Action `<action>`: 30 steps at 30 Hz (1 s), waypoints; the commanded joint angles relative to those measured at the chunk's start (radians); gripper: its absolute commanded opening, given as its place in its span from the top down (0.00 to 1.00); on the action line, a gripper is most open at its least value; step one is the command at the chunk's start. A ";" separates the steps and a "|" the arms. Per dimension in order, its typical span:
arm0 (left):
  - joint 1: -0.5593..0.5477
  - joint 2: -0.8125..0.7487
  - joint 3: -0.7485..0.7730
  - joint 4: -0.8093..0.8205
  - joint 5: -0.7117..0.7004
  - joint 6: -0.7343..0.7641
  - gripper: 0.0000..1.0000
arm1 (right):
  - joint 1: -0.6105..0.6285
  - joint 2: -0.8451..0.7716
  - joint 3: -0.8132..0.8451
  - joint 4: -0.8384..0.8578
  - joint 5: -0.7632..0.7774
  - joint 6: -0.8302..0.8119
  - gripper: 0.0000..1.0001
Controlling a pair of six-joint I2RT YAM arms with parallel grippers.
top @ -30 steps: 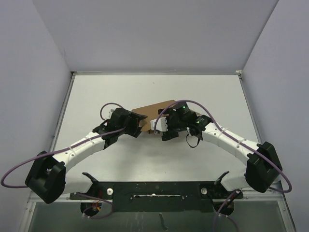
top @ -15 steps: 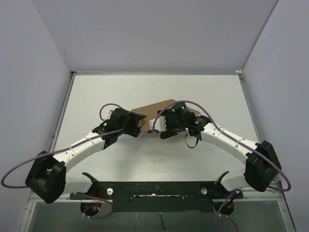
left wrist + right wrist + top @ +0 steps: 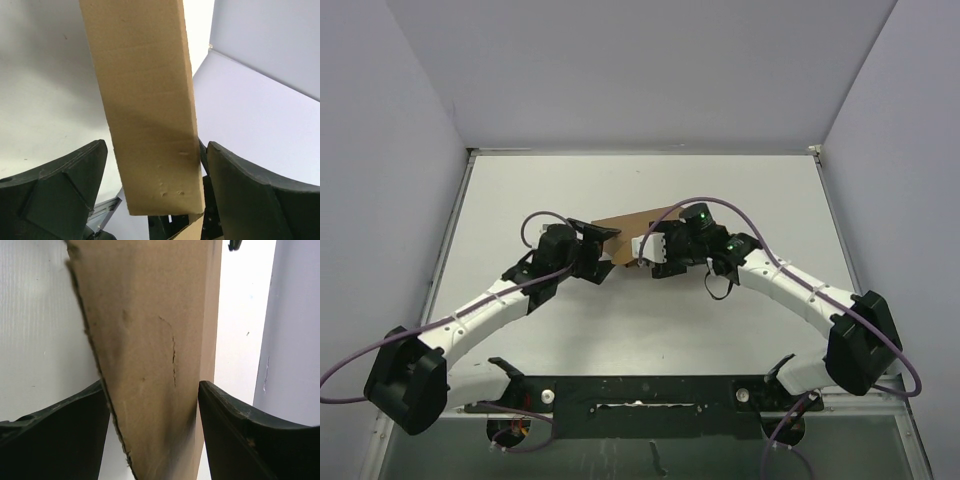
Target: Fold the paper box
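One panel each: left pincer (image 3: 156,145) is straddling, released, the left end of the paper box (image 3: 625,228), which is held up above mid-desk (image 3: 720,190) at frame centre, long axis roughly left-right, while right pincer (image 3: 151,384) is clamping its right end.

Plain brown paper box (image 3: 628,224), white table (image 3: 640,325)

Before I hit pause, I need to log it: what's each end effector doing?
Left end effector: open, straddling a paper box flap, not gripping.
Right end effector: closed on the paper box.
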 commanded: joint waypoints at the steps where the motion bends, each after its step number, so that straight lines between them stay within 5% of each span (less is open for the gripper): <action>1: 0.016 -0.058 0.007 0.037 0.003 0.016 0.18 | -0.029 -0.008 0.067 -0.004 -0.067 0.069 0.46; 9: 0.029 -0.144 0.026 -0.048 -0.024 0.065 0.03 | -0.096 -0.011 0.128 -0.059 -0.153 0.150 0.47; 17: 0.042 -0.285 0.044 -0.148 -0.091 0.225 0.02 | -0.188 -0.020 0.206 -0.125 -0.266 0.264 0.48; 24: 0.045 -0.367 0.035 -0.153 -0.118 0.648 0.02 | -0.309 0.001 0.302 -0.194 -0.439 0.428 0.48; 30: 0.045 -0.444 -0.098 -0.048 -0.064 0.847 0.02 | -0.410 0.044 0.383 -0.262 -0.604 0.596 0.48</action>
